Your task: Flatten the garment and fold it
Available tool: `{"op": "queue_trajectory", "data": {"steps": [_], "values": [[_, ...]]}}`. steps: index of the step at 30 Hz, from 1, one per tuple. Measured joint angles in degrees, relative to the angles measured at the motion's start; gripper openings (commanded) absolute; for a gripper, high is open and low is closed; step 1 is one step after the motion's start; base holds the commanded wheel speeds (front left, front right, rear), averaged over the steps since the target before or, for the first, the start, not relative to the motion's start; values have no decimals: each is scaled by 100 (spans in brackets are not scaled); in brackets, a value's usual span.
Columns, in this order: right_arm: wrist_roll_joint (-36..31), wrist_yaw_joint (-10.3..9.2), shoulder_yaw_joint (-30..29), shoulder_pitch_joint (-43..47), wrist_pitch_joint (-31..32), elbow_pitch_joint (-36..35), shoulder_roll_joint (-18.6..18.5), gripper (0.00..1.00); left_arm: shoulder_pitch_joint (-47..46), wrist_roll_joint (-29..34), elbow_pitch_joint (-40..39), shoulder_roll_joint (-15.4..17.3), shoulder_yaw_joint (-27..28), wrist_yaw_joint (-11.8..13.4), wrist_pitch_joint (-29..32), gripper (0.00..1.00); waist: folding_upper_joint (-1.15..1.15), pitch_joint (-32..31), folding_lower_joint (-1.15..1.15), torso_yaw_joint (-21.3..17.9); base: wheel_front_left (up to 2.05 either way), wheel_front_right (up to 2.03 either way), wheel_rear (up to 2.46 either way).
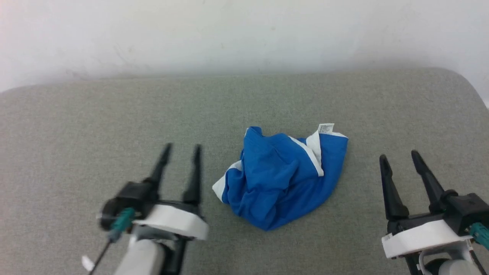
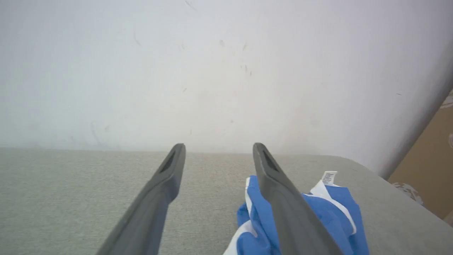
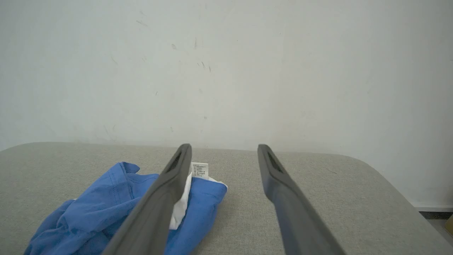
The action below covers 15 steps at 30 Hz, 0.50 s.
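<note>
Head view: crumpled blue garment [image 1: 282, 179] between left gripper [image 1: 182, 147] and right gripper [image 1: 399, 155], both wide apart, empty

The left gripper [image 2: 219, 150] gapes empty — the crumpled garment [image 2: 338, 209] lies behind one finger.
</note>
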Motion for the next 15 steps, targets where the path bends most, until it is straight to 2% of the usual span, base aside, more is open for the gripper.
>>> {"op": "queue_trajectory", "data": {"steps": [5, 11, 15], "values": [[71, 0, -5, 148, 324, 129, -2, 100, 277, 38, -81, 374, 489, 279, -4, 100, 0, -114, -1, 43, 0, 0, 0], [75, 0, 109, 216, 695, 194, -1, 100, 574, -26, -167, 657, 721, 324, 75, 100, 0, -130, 0, 83, 0, 0, 0], [55, 0, 123, 192, 1223, 396, -1, 100, 616, -35, -263, 712, 708, 324, 151, 100, 0, -107, 0, 172, 0, 0, 0]]}}
